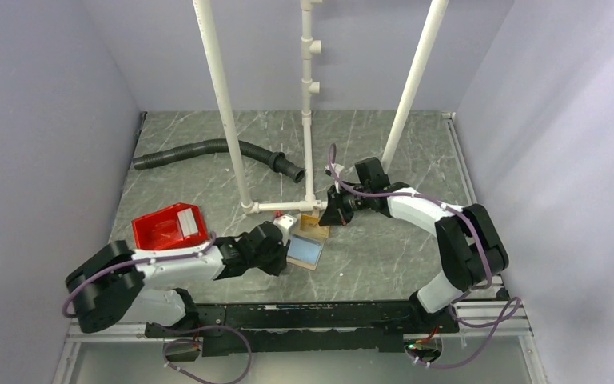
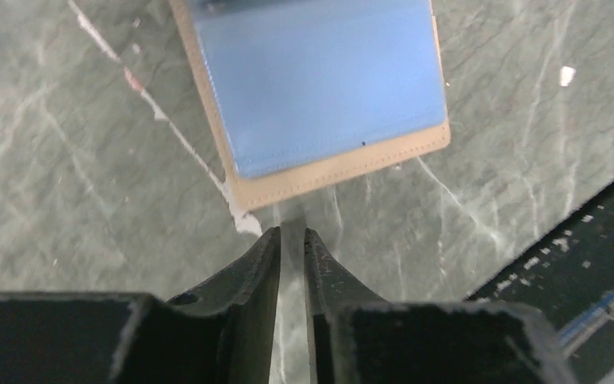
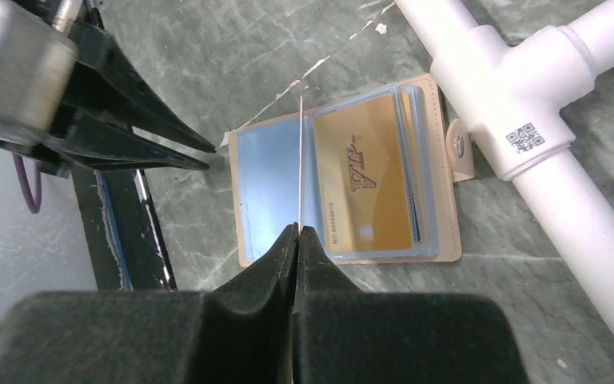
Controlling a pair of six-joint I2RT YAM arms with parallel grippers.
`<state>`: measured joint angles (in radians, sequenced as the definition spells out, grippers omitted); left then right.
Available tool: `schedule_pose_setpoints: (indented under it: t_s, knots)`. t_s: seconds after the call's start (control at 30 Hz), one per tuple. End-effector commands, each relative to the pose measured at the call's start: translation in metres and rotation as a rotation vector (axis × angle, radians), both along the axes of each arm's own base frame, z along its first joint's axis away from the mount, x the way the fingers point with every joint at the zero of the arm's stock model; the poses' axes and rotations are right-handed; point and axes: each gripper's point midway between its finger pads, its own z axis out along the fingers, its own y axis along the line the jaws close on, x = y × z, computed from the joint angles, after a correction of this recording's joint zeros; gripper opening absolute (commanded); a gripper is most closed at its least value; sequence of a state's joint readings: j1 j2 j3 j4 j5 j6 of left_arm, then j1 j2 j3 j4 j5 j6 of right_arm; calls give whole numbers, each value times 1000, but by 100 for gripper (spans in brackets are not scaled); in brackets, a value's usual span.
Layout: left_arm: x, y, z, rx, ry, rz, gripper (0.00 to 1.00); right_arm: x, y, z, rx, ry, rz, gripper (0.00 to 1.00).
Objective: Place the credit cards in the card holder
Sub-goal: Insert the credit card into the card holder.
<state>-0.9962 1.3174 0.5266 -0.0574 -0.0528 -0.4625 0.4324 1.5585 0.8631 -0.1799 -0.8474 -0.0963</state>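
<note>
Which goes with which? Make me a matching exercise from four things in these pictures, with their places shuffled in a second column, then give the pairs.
1. red bin
2. black hose
3. gold card
4. thin pale card

A. pinched edge-on in the right fingers
B. lying at the back left, curved
C. standing left of the card holder
D. tucked in a sleeve of the open card holder

Pairs: 1-C, 2-B, 3-D, 4-A.
</note>
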Motion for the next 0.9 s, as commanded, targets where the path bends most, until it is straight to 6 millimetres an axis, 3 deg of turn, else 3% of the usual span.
schedule_pose_setpoints:
  t_s: [0.0,0.1,0.2,0.33,0.47,0.7,0.87]
  knots:
    - [-6,9,27,-54,14,56,27,3,11,9,80,10,16,0]
    - [-11,-9,57,-194,15,-8,39,3,13,2,91,50,11,0]
    - [0,-14,73,-285,62,9,34,2,14,-5,100,95,8,0]
    - [35,-4,68,-413,192,97,14,1,11,-8,130,146,3,0]
    - [45,-15,74,-485,212,44,6,-2,9,-9,154,186,20,0]
    - [47,-28,73,-538,229,-1,4,-3,9,-21,146,206,32,0]
    - [50,-23,47,-449,279,39,3,-1,9,-23,142,195,39,0]
